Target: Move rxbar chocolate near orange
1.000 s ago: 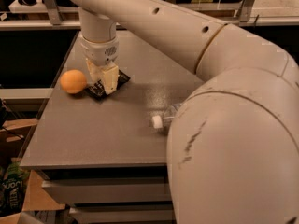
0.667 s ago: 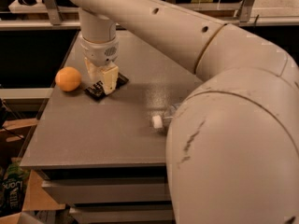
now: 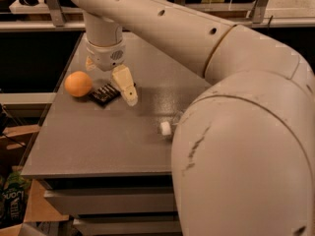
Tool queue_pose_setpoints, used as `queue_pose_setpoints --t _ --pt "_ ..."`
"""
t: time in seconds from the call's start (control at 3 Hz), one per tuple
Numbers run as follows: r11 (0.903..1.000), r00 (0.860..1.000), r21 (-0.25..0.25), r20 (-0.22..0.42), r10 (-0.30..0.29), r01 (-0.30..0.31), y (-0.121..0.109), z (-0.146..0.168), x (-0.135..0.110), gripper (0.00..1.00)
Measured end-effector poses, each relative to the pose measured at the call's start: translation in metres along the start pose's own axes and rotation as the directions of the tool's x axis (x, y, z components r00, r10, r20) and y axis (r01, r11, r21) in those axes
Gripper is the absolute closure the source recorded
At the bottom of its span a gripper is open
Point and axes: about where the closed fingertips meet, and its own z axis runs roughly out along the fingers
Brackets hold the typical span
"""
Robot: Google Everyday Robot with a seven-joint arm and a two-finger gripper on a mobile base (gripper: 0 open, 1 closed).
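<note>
The orange (image 3: 78,84) sits on the grey table (image 3: 98,136) near its left edge. The rxbar chocolate (image 3: 104,94), a small dark bar with pale lettering, lies flat on the table just right of the orange, almost touching it. My gripper (image 3: 109,82) hangs from the white arm just above and behind the bar. It is open and empty, with one pale finger (image 3: 126,85) reaching down to the right of the bar and the other (image 3: 90,63) behind the orange.
A clear plastic water bottle with a white cap (image 3: 165,128) lies on the table at the middle right, mostly hidden behind my big white arm (image 3: 236,132). Cardboard boxes (image 3: 12,200) stand on the floor to the left. Shelving runs along the back.
The gripper has opened and let go of the bar. The bar now lies flat on the table beside the orange.
</note>
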Motion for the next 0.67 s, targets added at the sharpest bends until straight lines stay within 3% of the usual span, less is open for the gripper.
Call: queue_pose_setpoints --t 0.67 --pt "0.9995 1.0 0.017 0.007 0.027 -0.027 -0.0022 -0.0078 0.0086 0.0"
